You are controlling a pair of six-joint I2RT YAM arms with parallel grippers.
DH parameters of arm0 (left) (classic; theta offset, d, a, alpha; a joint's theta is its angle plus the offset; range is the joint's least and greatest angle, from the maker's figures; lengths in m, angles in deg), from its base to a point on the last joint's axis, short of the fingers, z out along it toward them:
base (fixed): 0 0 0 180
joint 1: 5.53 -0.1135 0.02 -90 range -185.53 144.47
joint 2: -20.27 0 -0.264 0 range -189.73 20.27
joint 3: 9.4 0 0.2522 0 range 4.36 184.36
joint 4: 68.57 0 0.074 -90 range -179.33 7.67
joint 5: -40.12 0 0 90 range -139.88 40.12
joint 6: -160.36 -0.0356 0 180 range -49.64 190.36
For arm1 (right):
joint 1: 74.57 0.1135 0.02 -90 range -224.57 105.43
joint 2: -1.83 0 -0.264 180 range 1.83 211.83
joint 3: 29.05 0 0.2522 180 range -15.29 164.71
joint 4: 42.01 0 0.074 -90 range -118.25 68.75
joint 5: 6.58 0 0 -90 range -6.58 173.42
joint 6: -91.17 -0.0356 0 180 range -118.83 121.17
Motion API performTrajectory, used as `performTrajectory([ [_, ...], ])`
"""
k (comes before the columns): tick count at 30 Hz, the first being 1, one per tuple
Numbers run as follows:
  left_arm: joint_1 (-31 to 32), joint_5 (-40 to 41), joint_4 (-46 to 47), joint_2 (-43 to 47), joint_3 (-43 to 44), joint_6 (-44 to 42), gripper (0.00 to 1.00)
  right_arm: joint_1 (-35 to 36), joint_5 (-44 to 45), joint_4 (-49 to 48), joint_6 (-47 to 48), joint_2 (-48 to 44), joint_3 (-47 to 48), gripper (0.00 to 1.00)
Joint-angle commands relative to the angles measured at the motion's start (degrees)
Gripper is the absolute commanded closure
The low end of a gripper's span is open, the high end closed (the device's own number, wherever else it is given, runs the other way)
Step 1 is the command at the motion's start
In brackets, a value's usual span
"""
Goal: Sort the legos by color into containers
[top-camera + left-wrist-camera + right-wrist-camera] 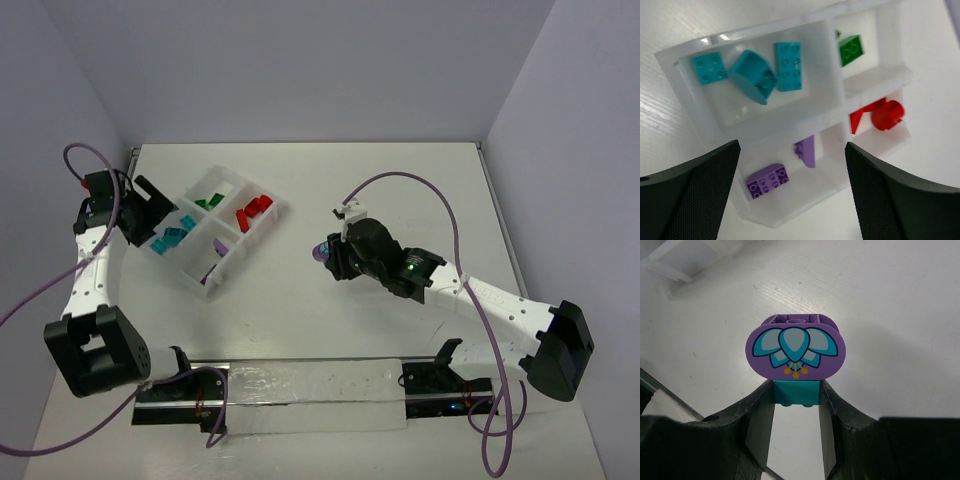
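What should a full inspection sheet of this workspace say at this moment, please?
Surface: white table, no stains seen.
Job's things: tray holds teal legos, green lego, red legos and purple legos, one colour per compartment.
Clutter: nothing seen.
Grippers: left gripper open over the tray; right gripper shut on a purple-and-teal brick cluster.
Cables: purple cables loop from both arms.
Surroundings: plain pale walls.

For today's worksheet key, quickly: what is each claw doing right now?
Left claw: open, holding nothing.
Right claw: closed on a purple-and-teal lego.
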State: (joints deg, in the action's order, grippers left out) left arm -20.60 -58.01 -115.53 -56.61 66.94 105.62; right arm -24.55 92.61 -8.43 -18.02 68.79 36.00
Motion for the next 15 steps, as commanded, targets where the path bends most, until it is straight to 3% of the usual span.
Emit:
performTrajectory([
  [1,7.3,1.6,-0.5,9.3,7.1,-4.1,0.13,0.3,0.4,-0.7,-0.7,-0.8,1.5,1.0],
  [6,19.4,-4.0,-2.3,10.3,8.4,-3.4,0.19,0.3,0.1,-1.0,-0.8,-0.2,2.1,1.0],
  [9,25.8,-12.7,0.8,9.9,6.1,-1.4,0.19,0.3,-0.4,-1.0,-0.7,0.1,2.8,1.0],
  [15,36.2,-22.2,9.7,6.4,2.3,3.3,0.07,0.4,-0.8,-0.8,-1.1,0.2,3.7,1.0],
])
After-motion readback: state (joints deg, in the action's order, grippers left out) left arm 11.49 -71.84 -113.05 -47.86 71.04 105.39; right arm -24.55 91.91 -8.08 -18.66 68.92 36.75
